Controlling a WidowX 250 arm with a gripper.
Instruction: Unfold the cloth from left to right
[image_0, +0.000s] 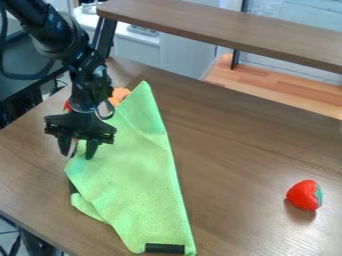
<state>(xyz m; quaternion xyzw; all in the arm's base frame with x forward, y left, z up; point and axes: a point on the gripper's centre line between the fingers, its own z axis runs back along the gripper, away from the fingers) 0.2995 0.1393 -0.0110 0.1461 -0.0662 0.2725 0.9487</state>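
**My claw (79, 154) hangs apart at the left side of the green cloth (137, 175)**

I come in from the upper left, my arm (83, 75) slanting down over the left part of the brown table (247, 145). My two fingers point down with a gap between them, and a bit of the cloth's left side shows in that gap. Whether either finger touches the fabric, I cannot tell.

The cloth lies on the table's left part, long and narrow. One end tapers to a point towards the far edge, near the far left corner; the other end is broader and lies towards the near side. A black strip (164, 248) runs along that broader end. Low on the cloth's left side, a rounded flap of it sticks out, and just above this a sliver of something dark shows at the border.

Behind me, near the table's far left corner, I have an orange thing (119, 96), partly hidden by my arm and the cloth, and a bit of something red (67, 105) on my arm's other side. A red toy strawberry (304, 195) with a green end sits well apart from the cloth, on the table's right part. Above the far edge runs a brown shelf (220, 26).
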